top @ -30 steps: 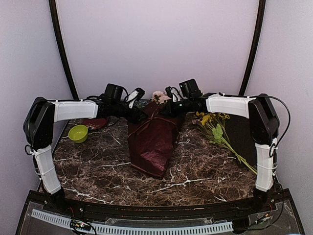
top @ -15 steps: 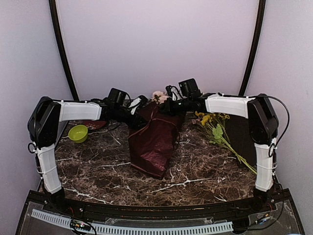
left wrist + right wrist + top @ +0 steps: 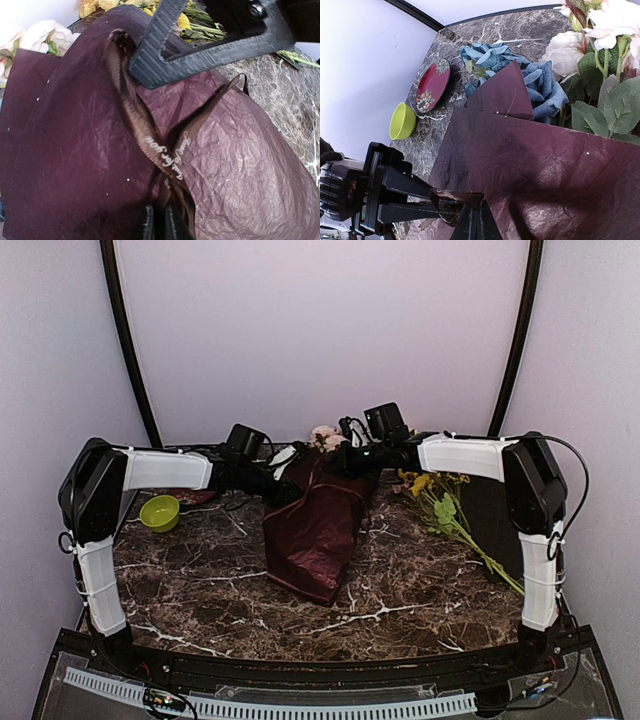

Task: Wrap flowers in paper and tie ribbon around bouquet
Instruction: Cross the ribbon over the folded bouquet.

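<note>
I faced a pale lilac wall [image 3: 320, 330] that curved round behind, evenly and softly lit. Two dark struts [image 3: 125, 340] rose at the upper left and upper right. My table [image 3: 200, 590] was dark brown marble with white veins, and a white slotted strip [image 3: 270, 705] ran along the bottom edge.

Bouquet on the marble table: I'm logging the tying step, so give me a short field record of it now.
bouquet: lying on the table, wrapped in burgundy paper
ribbon: brown, printed, crossed over the paper
left gripper: shut on ribbon
right gripper: shut on ribbon
nearby: yellow stems, green bowl
</note>
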